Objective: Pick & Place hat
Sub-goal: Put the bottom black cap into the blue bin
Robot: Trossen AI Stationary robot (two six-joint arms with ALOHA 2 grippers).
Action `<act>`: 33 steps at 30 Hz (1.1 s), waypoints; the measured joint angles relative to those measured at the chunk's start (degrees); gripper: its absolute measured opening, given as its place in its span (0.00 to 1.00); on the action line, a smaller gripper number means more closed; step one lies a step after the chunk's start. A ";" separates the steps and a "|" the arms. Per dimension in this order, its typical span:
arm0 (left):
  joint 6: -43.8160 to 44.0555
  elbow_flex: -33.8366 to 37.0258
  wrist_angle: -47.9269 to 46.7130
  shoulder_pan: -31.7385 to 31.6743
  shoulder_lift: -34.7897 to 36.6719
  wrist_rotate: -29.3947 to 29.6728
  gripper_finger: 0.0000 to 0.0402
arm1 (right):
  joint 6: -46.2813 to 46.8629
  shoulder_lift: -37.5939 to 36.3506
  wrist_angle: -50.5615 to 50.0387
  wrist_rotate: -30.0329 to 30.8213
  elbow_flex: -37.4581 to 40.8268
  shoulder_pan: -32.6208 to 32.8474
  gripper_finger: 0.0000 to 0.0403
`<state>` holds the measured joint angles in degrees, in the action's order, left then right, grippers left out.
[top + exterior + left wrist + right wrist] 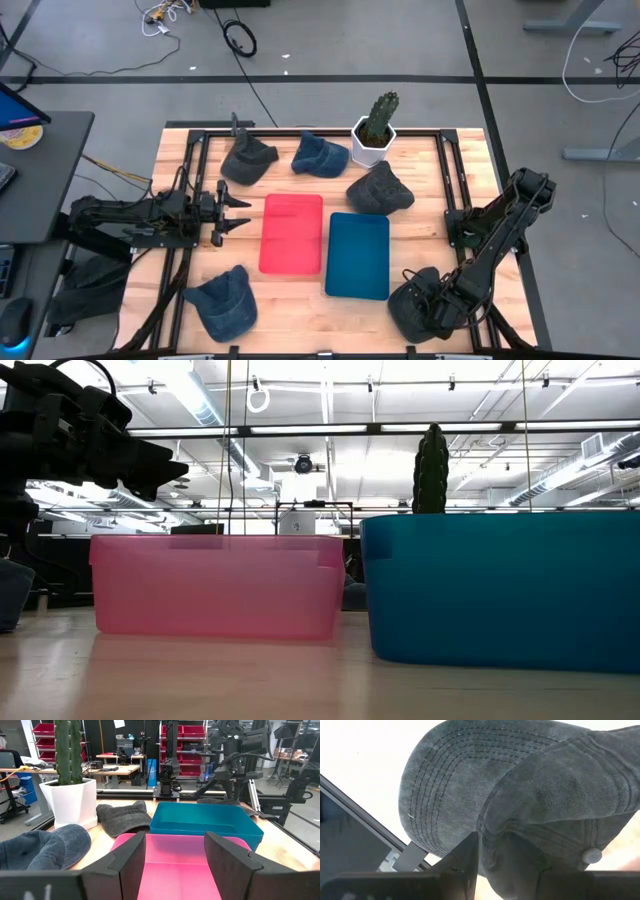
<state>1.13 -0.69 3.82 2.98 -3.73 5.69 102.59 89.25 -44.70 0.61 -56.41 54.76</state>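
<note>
A dark grey hat (pixel 415 305) lies on the table near its front right corner. My right gripper (pixel 507 875) comes down on it from above and is still part open around its crown. The stitched brim (pixel 445 785) lies inside the table's edge rail. My left gripper (pixel 235 210) waits open at the table's left, level, facing the pink bin (pixel 292 233); nothing is between its fingers (pixel 130 860). A teal bin (pixel 358 255) stands beside the pink one. My right gripper has a bunched fold of the hat's crown (pixel 512 842) between its two part-open fingers (pixel 465 865), a little way from the top button (pixel 592 855). The fingers point steeply down from above. The hat lies on the table, its cloth puckered between the fingers.
Other hats lie about: dark grey (pixel 247 160), blue (pixel 320 154) and dark grey (pixel 380 190) at the back, blue (pixel 222 302) at the front left. A potted cactus (pixel 375 130) stands at the far edge. A black frame rail (pixel 365 820) runs close to the hat under my right gripper.
</note>
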 joint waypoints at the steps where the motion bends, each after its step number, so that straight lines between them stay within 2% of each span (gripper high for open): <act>1: 0.00 0.00 0.02 -0.01 -0.02 0.00 0.51 | -0.02 0.15 0.00 0.02 -0.01 0.00 0.25; 9: 0.00 0.00 0.00 -0.02 -0.02 -0.02 0.51 | -3.11 3.41 0.61 -0.50 -0.01 -0.46 0.24; 11: 0.01 0.02 0.02 -0.01 -0.01 -0.01 0.51 | -2.80 3.41 1.10 -0.88 -0.01 -0.46 0.20; 15: 0.00 0.01 0.02 0.00 -0.02 0.00 0.51 | -3.73 2.33 1.44 -1.33 0.01 -0.44 0.04; 21: 0.00 0.02 0.02 -0.02 0.00 0.00 0.51 | -5.07 -0.46 -0.80 -4.50 -1.05 -0.44 0.02; 26: 0.00 0.00 0.00 0.00 0.00 0.00 0.51 | -12.24 -3.54 -5.20 -3.65 -5.85 -0.62 0.01; 33: 0.00 0.00 0.02 -0.02 0.00 0.00 0.51 | -28.49 -3.82 -20.99 3.57 -17.99 -4.43 0.00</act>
<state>1.13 -0.68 3.83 2.96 -3.73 5.69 74.10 85.43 -65.69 4.18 -74.41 50.33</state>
